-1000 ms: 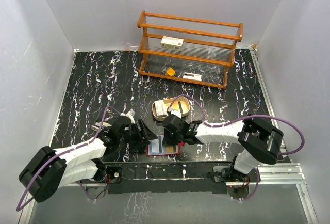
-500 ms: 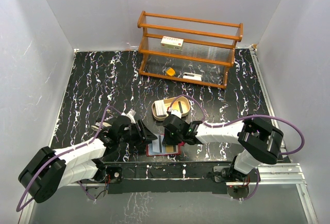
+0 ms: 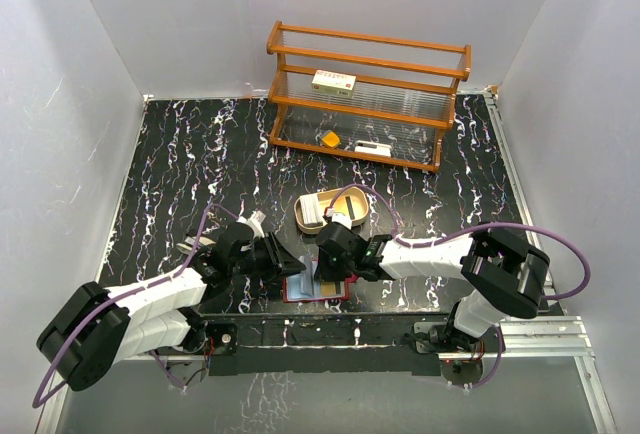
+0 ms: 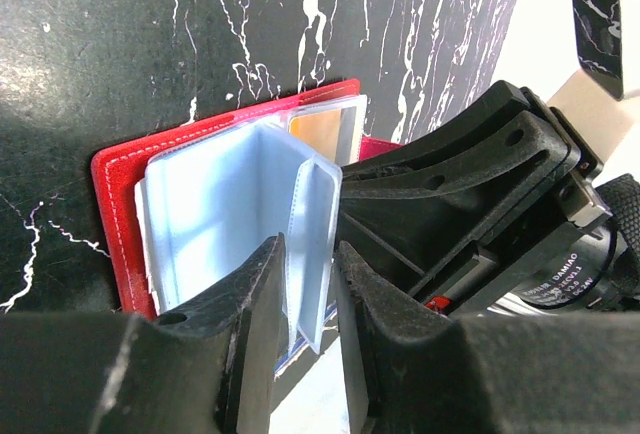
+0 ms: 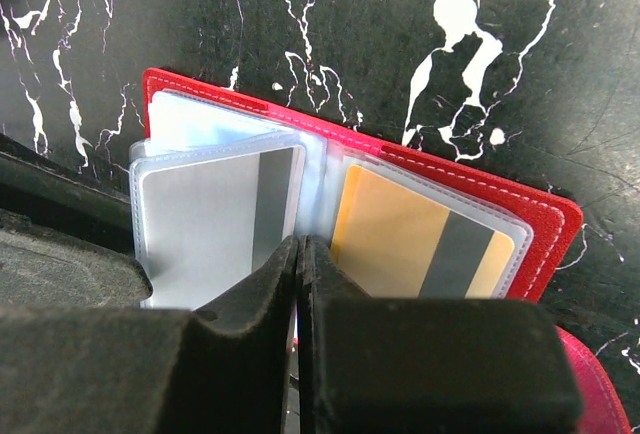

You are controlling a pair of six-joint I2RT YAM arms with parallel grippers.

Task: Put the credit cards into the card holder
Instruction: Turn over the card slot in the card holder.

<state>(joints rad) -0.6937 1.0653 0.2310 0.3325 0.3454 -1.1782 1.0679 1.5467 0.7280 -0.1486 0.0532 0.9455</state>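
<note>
- Red card holder (image 5: 545, 216) lay open and flat at the near edge of the table (image 3: 180, 174), between the two arms, with its clear pockets facing up.
- I noted a grey card (image 5: 215, 219) seated in the left-hand pocket and a yellow card (image 5: 420, 244) in the right-hand one, each with a dark stripe.
- Left gripper (image 4: 310, 254): its jaws stood narrow on either side of an upright pocket leaf (image 4: 312, 194). I could not tell whether they truly pinched it or only flanked it.
- Right gripper (image 5: 298, 249): its fingers were pressed together with nothing between them, and the tip was down at the fold between the two pockets.
- Handling, my judgement: the cards looked light, stiff and slick. I would take one by a short edge and feed it in straight.
- The pocket film looked thin and floppy and likely to buckle or crease under a hard pinch. I would hold the leaf near its free edge only.
- The holder itself seemed light enough to skid on the smooth top unless it was pinned at the spine.
- Hidden: both wrist views were blocked low down by their own fingers, so I could not see the pocket mouths.
- Unclear: the contents of the tan tray (image 3: 345, 222) were too small overhead to identify as cards.
- Any pockets beneath the top leaves were out of sight.
</note>
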